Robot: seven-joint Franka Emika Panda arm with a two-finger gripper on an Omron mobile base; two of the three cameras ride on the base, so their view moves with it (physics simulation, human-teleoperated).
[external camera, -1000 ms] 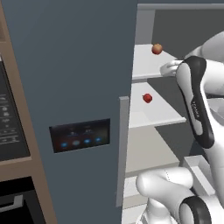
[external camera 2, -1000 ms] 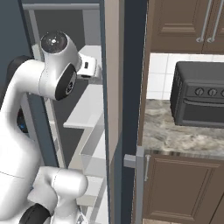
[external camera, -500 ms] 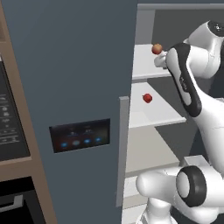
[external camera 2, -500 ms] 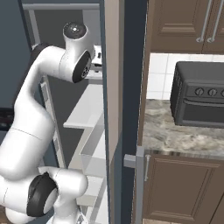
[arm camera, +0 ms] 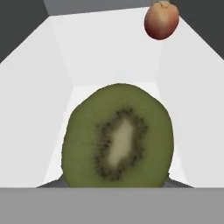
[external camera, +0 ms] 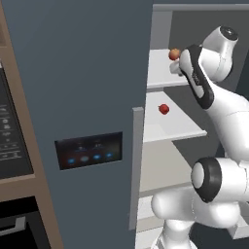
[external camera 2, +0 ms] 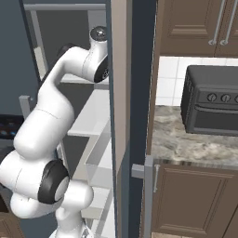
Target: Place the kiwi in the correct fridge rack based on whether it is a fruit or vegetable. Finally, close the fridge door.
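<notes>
Up at the top fridge shelf point(external camera: 163, 68), the pincer pinches the kiwi point(arm camera: 117, 135) just above the white board near the orange-red fruit point(arm camera: 161, 20), so letting go too high could send it rolling off the edge.

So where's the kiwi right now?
In the hand view, the kiwi sits close up at the gripper, over a white fridge rack, with the orange-red fruit farther back to its right.

kiwi point(arm camera: 117, 136) close before the camera, round fruit point(arm camera: 161, 20) behind it
</notes>
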